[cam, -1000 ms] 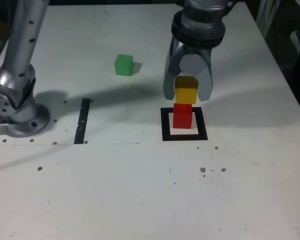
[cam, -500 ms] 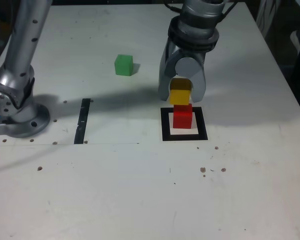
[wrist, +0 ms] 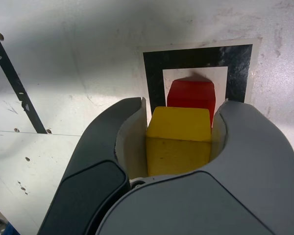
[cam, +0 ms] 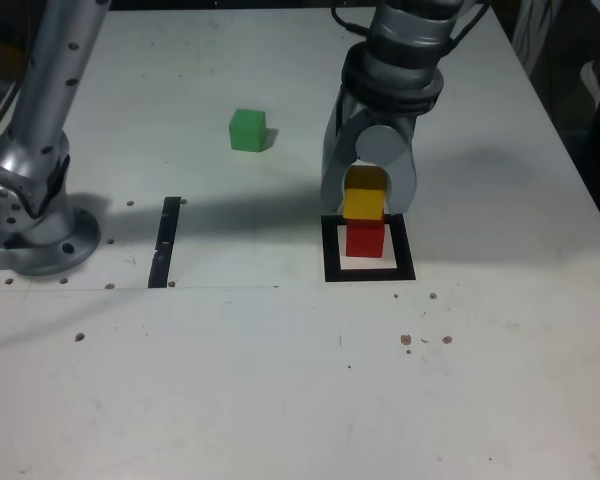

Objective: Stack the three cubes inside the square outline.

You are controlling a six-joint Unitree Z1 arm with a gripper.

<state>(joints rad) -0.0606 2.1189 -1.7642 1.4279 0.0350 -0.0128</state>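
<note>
Gripping yellow cube (cam: 363,205), hand (cam: 368,200) vertical.

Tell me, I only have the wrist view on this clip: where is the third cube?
Observer: The green cube sits alone on the table, toward the exterior view's left of the gripper, well outside the square outline.
Operator: Is the yellow one down on the red yet?
Observer: From the side, the yellow cube appears to rest directly on the red cube, no gap visible.
Operator: Anything else out of my sight?
Observer: The arm's base stands at the exterior view's far left, beyond the black strip.
</note>
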